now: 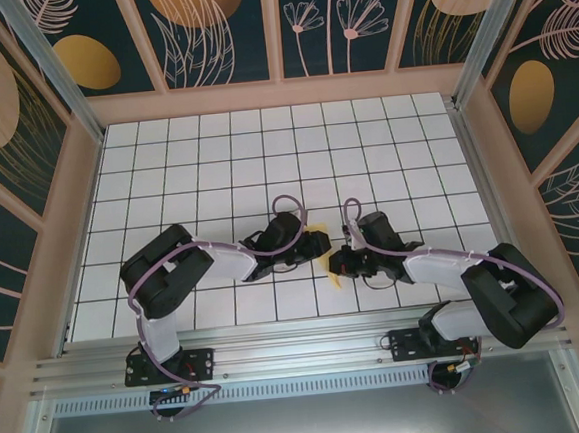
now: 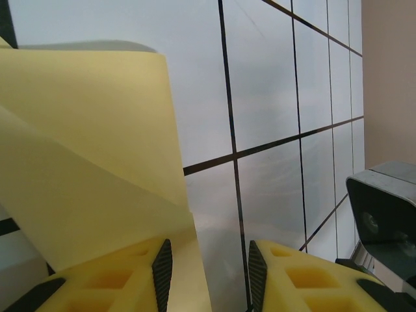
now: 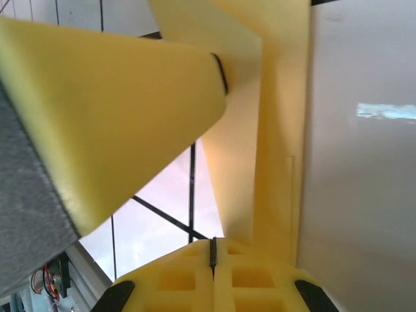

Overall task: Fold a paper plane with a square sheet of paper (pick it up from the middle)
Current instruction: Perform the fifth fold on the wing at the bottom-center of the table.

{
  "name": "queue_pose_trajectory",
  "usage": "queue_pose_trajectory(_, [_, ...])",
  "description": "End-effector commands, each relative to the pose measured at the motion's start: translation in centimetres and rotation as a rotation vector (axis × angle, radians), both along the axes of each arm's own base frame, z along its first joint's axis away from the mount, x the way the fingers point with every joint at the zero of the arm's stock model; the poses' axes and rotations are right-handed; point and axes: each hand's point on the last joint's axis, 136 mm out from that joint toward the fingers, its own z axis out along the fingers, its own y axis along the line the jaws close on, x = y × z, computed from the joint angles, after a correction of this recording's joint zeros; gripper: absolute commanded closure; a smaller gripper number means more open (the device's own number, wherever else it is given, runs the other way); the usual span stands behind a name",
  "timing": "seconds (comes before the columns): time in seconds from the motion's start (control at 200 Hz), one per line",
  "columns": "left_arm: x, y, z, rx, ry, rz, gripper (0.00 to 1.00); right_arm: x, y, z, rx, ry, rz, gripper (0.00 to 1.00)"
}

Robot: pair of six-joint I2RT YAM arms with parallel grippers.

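Note:
The pale-yellow sheet of paper [image 2: 84,149] lies creased on the white grid table, one flap raised; from above a bit of it [image 1: 334,276] shows between the two arms. My left gripper [image 2: 209,273] is open. Its left finger [image 2: 110,279] rests over the paper's edge and mostly bare table shows in the gap. My right gripper [image 3: 212,250] is shut, pads pressed together with no paper visible between them. A folded strip of the paper [image 3: 276,149] runs up from just right of its tips. The left gripper's yellow finger [image 3: 130,117] hangs close above it.
Both arms meet near the table's middle front [image 1: 322,249]. The right arm's grey wrist housing [image 2: 383,208] sits close at the right of the left wrist view. Patterned walls [image 1: 275,27] enclose the white grid table [image 1: 264,148], and a metal rail [image 1: 300,351] runs along the front.

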Motion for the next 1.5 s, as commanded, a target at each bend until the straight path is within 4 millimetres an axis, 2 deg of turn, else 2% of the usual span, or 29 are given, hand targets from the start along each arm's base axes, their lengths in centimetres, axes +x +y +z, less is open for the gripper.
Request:
queue_pose_trajectory(0.0, [-0.4,-0.5,-0.7,0.02,0.007,-0.037,0.62,-0.8,-0.6,-1.0,-0.003,0.034,-0.008,0.96])
queue_pose_trajectory(0.29, [-0.3,-0.6,-1.5,0.035,0.02,-0.039,0.63,-2.4,-1.3,-2.6,-0.007,0.087,-0.008,0.96])
queue_pose_trajectory(0.32, [-0.4,-0.6,-1.6,0.037,0.022,-0.04,0.63,-2.0,-2.0,-2.8,-0.011,0.095,-0.042,0.96])
queue_pose_trajectory(0.525, [-0.4,-0.3,-2.4,0.063,0.036,-0.034,0.64,-2.4,-3.2,-4.1,-0.073,0.14,-0.092,0.96])
queue_pose_trajectory(0.706, [-0.4,-0.1,-2.9,0.085,0.047,-0.026,0.64,-4.0,-4.4,-5.8,-0.13,0.225,-0.107,0.96])
queue_pose_trajectory(0.791, [-0.4,0.0,-3.1,0.094,0.051,-0.023,0.65,-4.0,-3.8,-4.9,-0.085,0.214,-0.099,0.96])
queue_pose_trajectory(0.921, [-0.3,0.1,-3.3,0.103,0.051,-0.02,0.66,-3.2,-2.3,-1.8,0.018,0.151,-0.06,0.96])
queue_pose_trajectory(1.006, [-0.2,0.0,-3.3,0.103,0.053,-0.022,0.66,-3.5,-1.7,-0.5,0.068,0.131,-0.028,0.95])
queue_pose_trajectory(1.071, [-0.3,-0.2,-3.3,0.102,0.055,-0.025,0.66,-3.9,-1.8,-0.6,0.067,0.141,-0.012,0.95])
queue_pose_trajectory(1.146, [-0.3,-0.2,-3.3,0.1,0.054,-0.029,0.66,-4.4,-2.3,-1.6,0.026,0.17,-0.014,0.95])
queue_pose_trajectory(1.201, [-0.2,-0.3,-3.1,0.097,0.053,-0.031,0.66,-4.3,-3.2,-2.4,-0.03,0.176,-0.048,0.96])
queue_pose_trajectory(1.246, [-0.2,-0.4,-3.0,0.094,0.052,-0.033,0.66,-4.1,-3.3,-2.2,-0.035,0.163,-0.059,0.96])
queue_pose_trajectory(1.496, [-0.3,-0.7,-2.7,0.087,0.049,-0.049,0.66,-1.4,-1.6,3.4,0.061,0.011,-0.047,0.95])
